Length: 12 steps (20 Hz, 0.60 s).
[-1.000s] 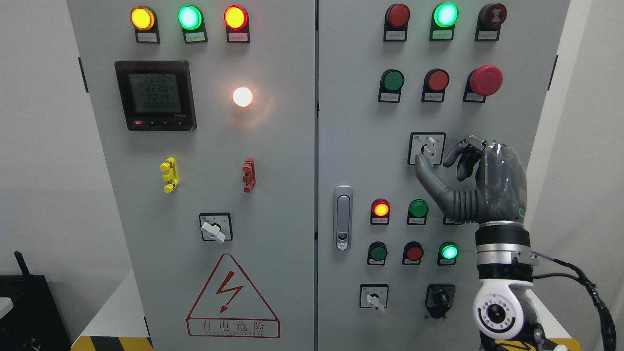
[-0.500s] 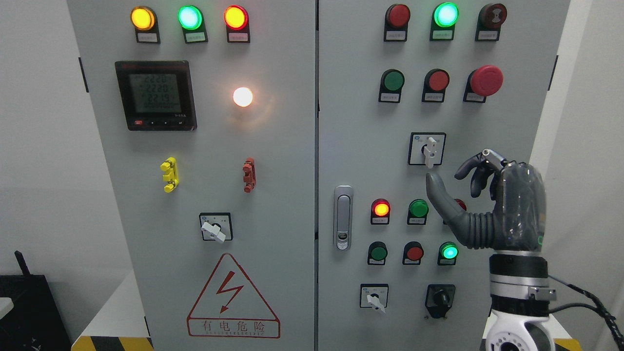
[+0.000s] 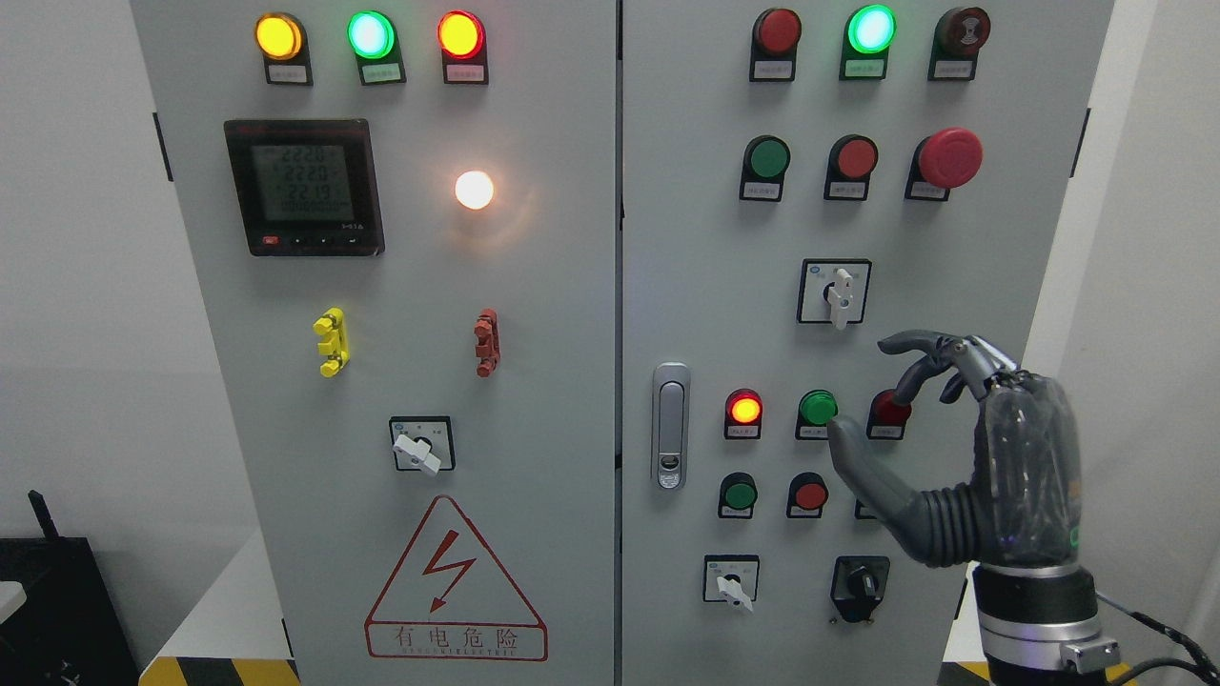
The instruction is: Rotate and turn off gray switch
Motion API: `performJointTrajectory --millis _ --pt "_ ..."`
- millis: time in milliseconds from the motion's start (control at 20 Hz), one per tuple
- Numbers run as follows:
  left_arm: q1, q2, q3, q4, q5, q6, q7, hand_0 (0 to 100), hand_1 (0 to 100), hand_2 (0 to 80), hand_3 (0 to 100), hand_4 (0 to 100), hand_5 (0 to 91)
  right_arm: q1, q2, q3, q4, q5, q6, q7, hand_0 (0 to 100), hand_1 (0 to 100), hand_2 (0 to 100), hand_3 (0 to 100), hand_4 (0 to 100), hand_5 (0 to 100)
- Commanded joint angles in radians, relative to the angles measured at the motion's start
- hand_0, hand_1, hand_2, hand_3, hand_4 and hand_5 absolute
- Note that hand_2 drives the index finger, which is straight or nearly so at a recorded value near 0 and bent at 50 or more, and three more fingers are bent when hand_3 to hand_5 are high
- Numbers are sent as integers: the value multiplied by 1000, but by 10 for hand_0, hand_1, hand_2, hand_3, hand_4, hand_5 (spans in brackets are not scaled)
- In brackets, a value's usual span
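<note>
The gray rotary switch (image 3: pixel 836 292) sits in a black-framed square on the cabinet's right door (image 3: pixel 696 314), its pale handle pointing straight down. My right hand (image 3: pixel 886 400) hangs below and to the right of it, apart from the handle, in front of the row of small buttons. Its fingers are spread and relaxed and hold nothing. The thumb (image 3: pixel 858 467) points up-left near a green button (image 3: pixel 817 408), and the hand hides part of a dark red button (image 3: pixel 891 410). My left arm does not show.
Two more pale rotary switches (image 3: pixel 419 445) (image 3: pixel 732 581) and a black selector (image 3: pixel 861 583) are lower on the panel. A red mushroom button (image 3: pixel 948 157) and indicator lamps sit above. A door latch (image 3: pixel 671 426) stands beside the centre seam.
My right hand came off the gray switch's handle and dropped down and to the right, fingers loosening. The handle now stands vertical.
</note>
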Motion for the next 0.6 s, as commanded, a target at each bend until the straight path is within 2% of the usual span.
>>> performJointTrajectory --millis 0,200,550 --pt "-9 0 8 -26 20 1 -1 120 389 0 0 0 0 54 -105 -6 -83 0 -5 14 150 277 41 34 0 0" --pt "-9 0 8 -26 20 1 -1 120 389 0 0 0 0 56 -119 -11 -83 1 -4 16 149 277 28 25 0 0" --pt "-9 0 8 -26 20 1 -1 120 389 0 0 0 0 79 -119 -9 -92 3 -4 16 145 282 27 24 0 0"
